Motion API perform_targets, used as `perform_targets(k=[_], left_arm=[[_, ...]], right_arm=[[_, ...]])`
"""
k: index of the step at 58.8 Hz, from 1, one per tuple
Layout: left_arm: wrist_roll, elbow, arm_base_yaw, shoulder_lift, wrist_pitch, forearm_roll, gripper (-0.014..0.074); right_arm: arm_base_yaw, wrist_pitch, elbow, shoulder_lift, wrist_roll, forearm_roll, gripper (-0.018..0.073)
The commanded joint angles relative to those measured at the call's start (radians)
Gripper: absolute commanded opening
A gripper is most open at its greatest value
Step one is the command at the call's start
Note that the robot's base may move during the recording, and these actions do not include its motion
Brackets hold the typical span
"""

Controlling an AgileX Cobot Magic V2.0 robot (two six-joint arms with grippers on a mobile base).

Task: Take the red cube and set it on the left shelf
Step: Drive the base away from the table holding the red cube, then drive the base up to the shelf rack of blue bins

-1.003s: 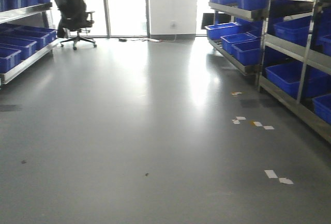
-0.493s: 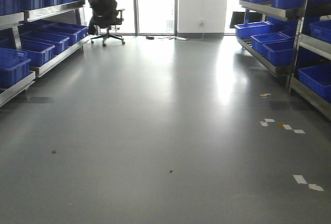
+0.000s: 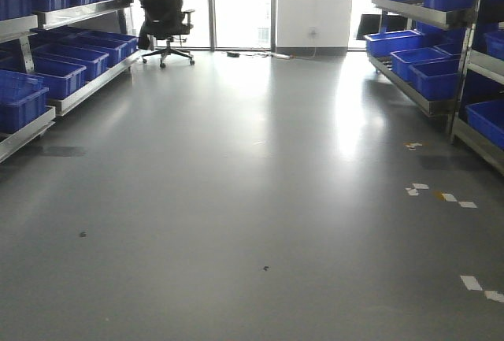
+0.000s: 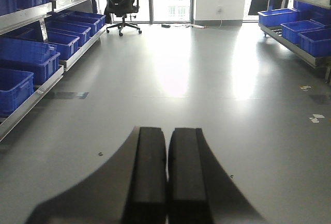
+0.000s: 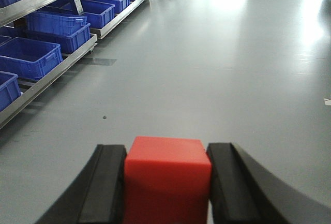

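Note:
The red cube [image 5: 166, 180] fills the gap between the black fingers of my right gripper [image 5: 166, 154], which is shut on it above the grey floor. My left gripper [image 4: 167, 133] is shut with nothing in it, its two black pads pressed together. The left shelf [image 3: 75, 95], a steel rack holding blue crates, runs along the left wall; the left shelf [image 4: 31, 105] and the left shelf [image 5: 49, 76] also line the left side of both wrist views. No gripper shows in the front view.
A second steel rack [image 3: 429, 103] with blue crates stands along the right wall. A black office chair [image 3: 165, 14] sits by the far windows. White tape marks [image 3: 441, 195] lie on the grey floor [image 3: 252, 199] at the right.
The front view has swung left: the left shelf has come further into frame, the right rack has slid toward the right edge, and the chair has shifted right.

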Motion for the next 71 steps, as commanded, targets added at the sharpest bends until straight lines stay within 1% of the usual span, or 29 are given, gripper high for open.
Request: perform_targets(k=[1, 71], left_arm=[[-0.001, 0.023, -0.004, -0.014, -0.088, -0.009, 0.0102], [-0.001, 0.023, -0.004, -0.014, -0.088, -0.009, 0.0102]], right_arm=[[-0.005, -0.085, -0.029, 0.010, -0.006, -0.009, 0.0065], [-0.005, -0.085, -0.029, 0.010, -0.006, -0.009, 0.0065]])
